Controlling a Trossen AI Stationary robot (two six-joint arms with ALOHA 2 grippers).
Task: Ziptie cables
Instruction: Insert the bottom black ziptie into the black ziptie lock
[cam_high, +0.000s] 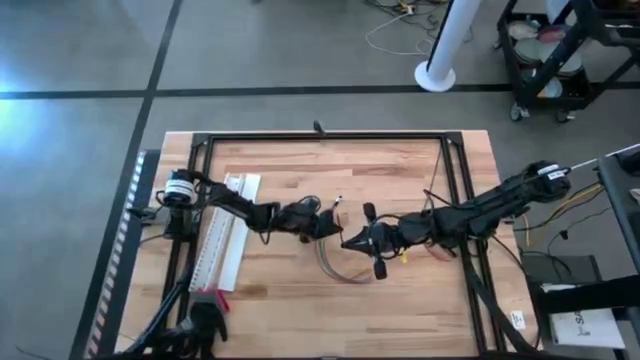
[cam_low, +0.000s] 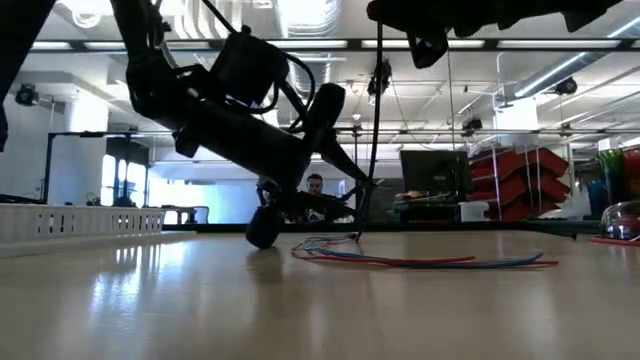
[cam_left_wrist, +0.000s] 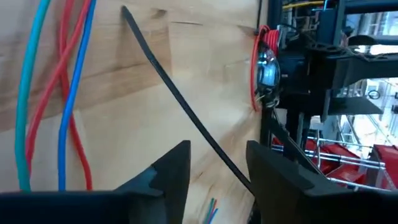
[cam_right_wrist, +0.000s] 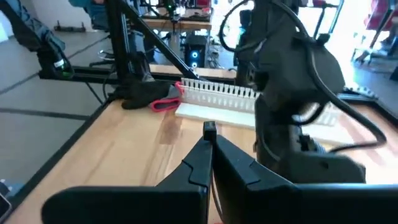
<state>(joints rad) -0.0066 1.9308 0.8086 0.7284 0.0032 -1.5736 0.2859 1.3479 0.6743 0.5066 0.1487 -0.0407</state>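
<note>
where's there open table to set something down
Free: bare wood between the table's near edge and the cables, and wood along the far frame rail. Crowded: the middle, where the left pincer and right pincer meet.

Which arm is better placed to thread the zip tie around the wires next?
Probably the left: its open hand straddles the thin black zip tie beside the red and blue wires; the right hand pinches the tie's head.
</note>
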